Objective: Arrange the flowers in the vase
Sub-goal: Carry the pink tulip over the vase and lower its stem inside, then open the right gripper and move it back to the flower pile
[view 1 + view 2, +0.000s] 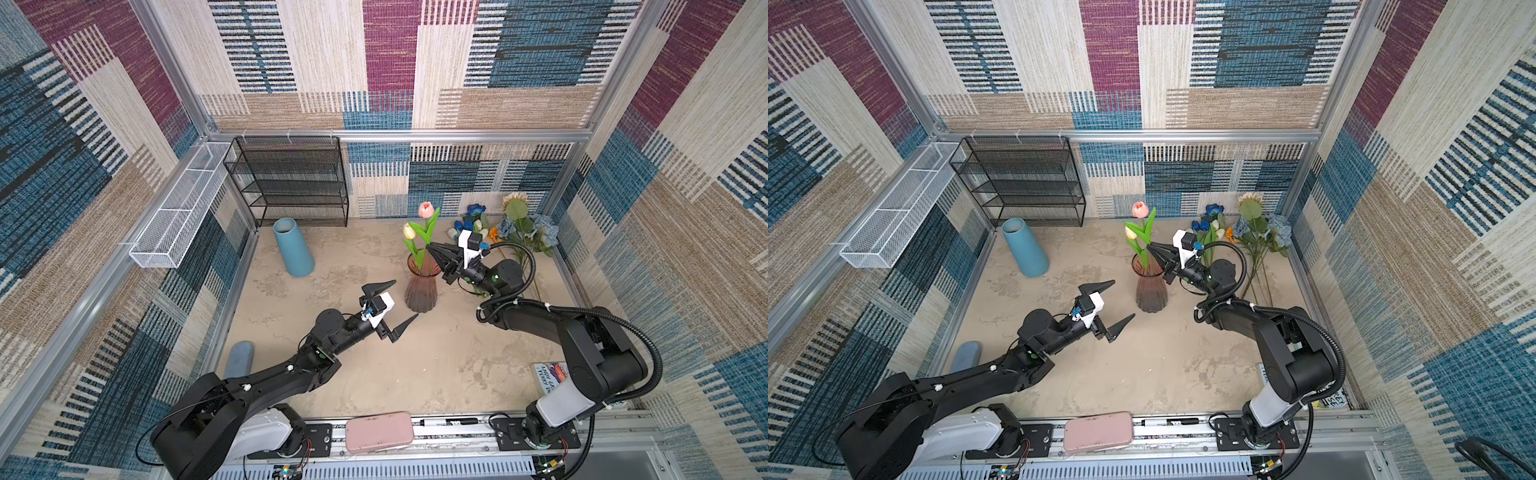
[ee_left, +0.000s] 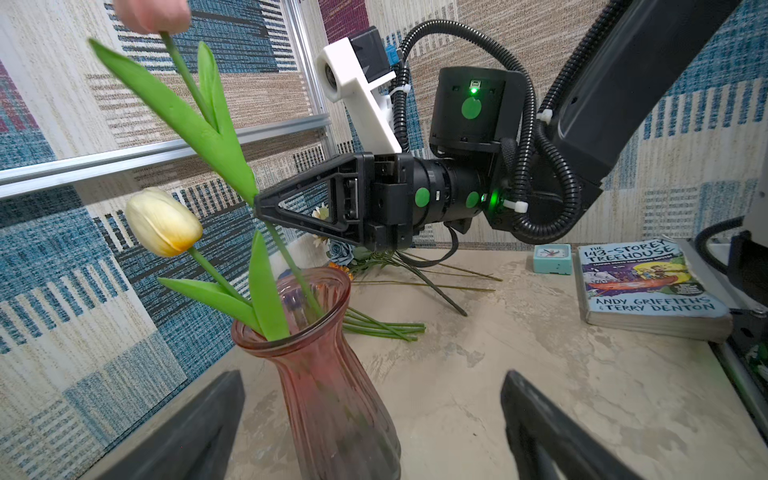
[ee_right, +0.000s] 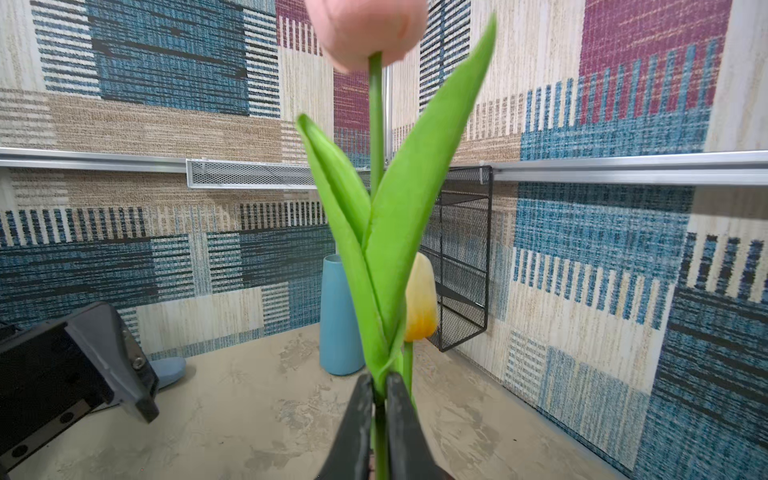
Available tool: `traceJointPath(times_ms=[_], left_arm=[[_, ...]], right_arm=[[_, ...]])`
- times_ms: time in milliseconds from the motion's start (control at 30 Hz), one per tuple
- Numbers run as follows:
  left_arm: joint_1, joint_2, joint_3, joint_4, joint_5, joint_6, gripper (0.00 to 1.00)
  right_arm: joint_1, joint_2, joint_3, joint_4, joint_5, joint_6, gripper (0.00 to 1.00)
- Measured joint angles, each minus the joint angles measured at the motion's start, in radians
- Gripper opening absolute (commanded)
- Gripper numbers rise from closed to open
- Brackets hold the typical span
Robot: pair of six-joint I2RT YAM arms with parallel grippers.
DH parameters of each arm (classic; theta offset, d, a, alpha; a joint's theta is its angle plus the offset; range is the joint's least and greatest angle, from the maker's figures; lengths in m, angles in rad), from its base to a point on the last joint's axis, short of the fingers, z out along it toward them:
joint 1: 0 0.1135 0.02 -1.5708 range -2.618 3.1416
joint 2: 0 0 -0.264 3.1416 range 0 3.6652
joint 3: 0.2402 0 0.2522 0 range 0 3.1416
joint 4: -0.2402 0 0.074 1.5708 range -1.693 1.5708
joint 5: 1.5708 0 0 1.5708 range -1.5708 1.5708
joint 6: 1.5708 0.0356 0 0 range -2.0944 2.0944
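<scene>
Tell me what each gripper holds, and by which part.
The right gripper pinches the pink tulip by its stem, just below the leaves, above the vase mouth. The left gripper is open and holds nothing.

Pink tulip (image 3: 390,216): bloom blurred, partly beyond the view's edge.

The bench (image 1: 415,365) carries two vases: one pink glass vase (image 1: 422,291) and one blue vase (image 1: 293,247) at about eleven o'clock. Two tulips stand in the pink glass vase: one pink tulip (image 1: 425,209) and one cream tulip (image 1: 409,231). In the heap of flowers (image 1: 515,232) at about one o'clock I count one sunflower (image 1: 514,203), one blue rose (image 1: 476,210), one orange bloom (image 1: 493,233) and one dusty-blue bunch (image 1: 544,228). The small tulips (image 1: 478,225) there are too crowded to count. There are also one black mesh shelf (image 1: 291,183), one white wire basket (image 1: 178,216), one book (image 2: 648,286), one small clock (image 2: 552,258) and one pink case (image 1: 379,431).
</scene>
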Motion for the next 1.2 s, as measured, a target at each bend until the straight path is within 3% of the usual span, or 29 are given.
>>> traceJointPath(times_ms=[100,333,867,1033,1200], left_arm=[[0.0,0.005,0.0,0.001,0.0,0.0,0.99],[0.0,0.006,-0.013,0.012,-0.001,0.0,0.99],[0.0,-0.014,-0.018,0.015,-0.004,0.0,0.99],[0.0,-0.063,-0.021,0.014,-0.003,0.0,0.99],[0.0,-0.057,-0.022,-0.034,-0.005,0.015,0.99]], right_arm=[[0.0,-0.013,-0.011,-0.02,0.023,-0.018,0.35],[0.0,-0.063,-0.03,-0.102,0.103,-0.047,0.5],[-0.002,-0.323,-0.058,-0.298,0.219,-0.126,0.7],[-0.072,-0.308,0.076,-0.457,0.325,-0.105,0.64],[-0.22,-0.109,0.288,-0.734,0.394,-0.041,0.45]])
